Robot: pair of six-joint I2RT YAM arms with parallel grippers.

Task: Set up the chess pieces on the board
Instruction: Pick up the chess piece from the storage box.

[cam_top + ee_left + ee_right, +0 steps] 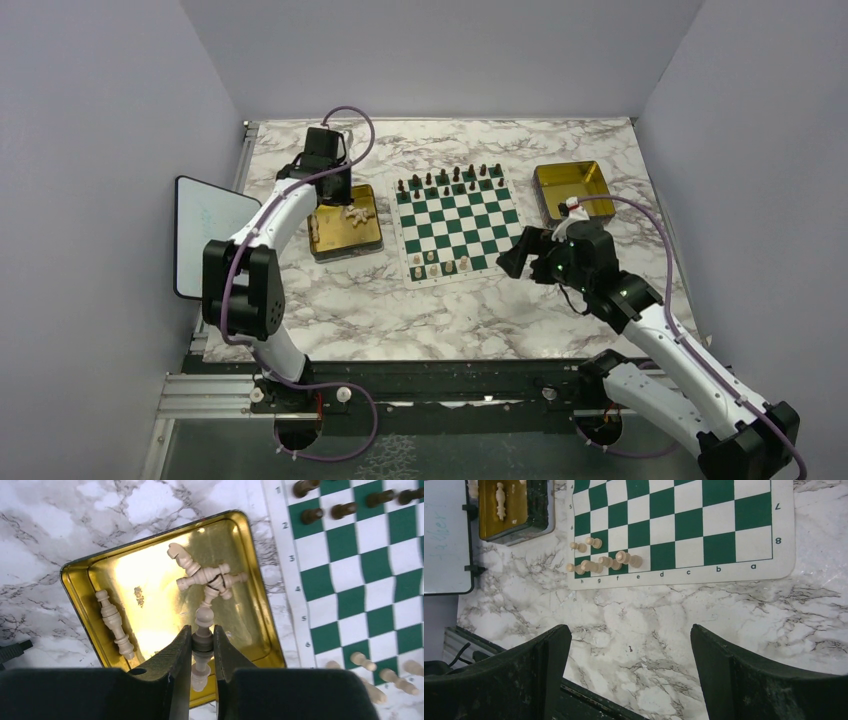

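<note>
Left wrist: small cream wooden chess piece [204,616] was clamped at its neck by the left gripper [202,639], above the gold rectangular tin tray [85,587], near tangled loose cream pieces [205,577]. Green-and-white checked board [350,580] lay beside the tray. Right gripper [629,645] hung wide open, empty. Risk: with so narrow a hold, the piece could swivel or drop in transfer.

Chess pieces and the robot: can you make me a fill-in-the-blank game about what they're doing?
1. The left gripper is shut on a ____ chess piece.
2. That piece hangs over a tray coloured ____.
3. The right gripper is ____ and holds nothing.
4. The board has white and ____ squares.
Missing words: cream, gold, open, green.
</note>
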